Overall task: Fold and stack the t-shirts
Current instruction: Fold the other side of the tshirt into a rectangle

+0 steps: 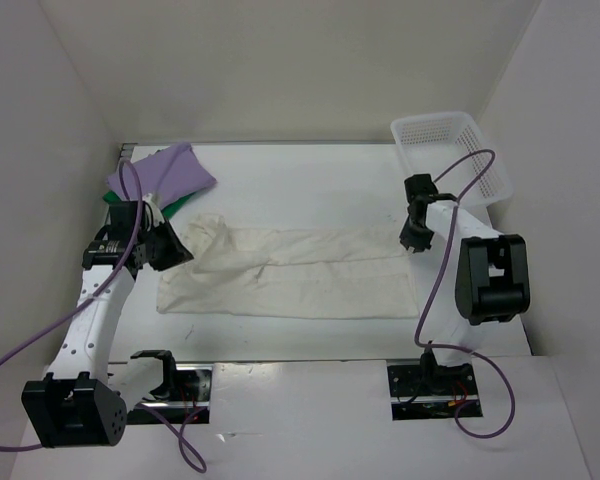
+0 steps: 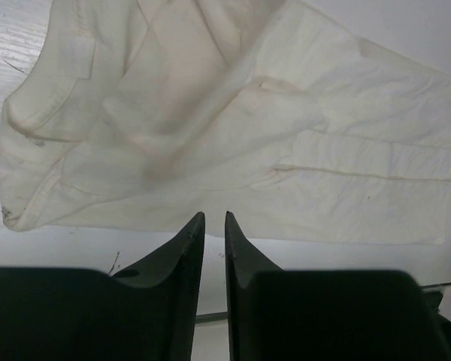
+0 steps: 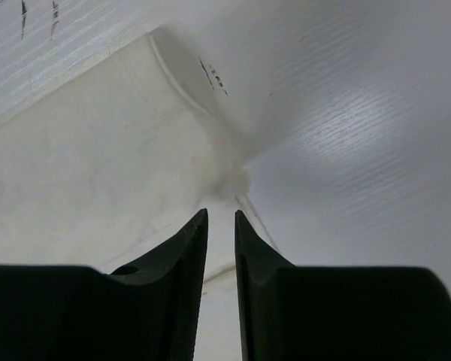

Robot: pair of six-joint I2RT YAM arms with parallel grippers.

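Observation:
A cream t-shirt [image 1: 290,275] lies folded lengthwise into a long strip across the middle of the table; its collar end shows in the left wrist view [image 2: 233,128]. My left gripper [image 1: 176,250] [image 2: 214,216] hovers at the strip's left end, jaws a narrow gap apart with nothing between them. My right gripper [image 1: 416,242] [image 3: 221,213] stands just above the strip's far right corner [image 3: 98,173], slightly open, the puckered cloth corner right ahead of its tips. A lavender t-shirt [image 1: 165,175] lies bunched at the back left, on top of a green t-shirt [image 1: 112,197] that barely shows.
A white mesh basket [image 1: 450,150] stands at the back right, close behind the right arm. White walls enclose the table on the left, back and right. Purple cables loop from both arms.

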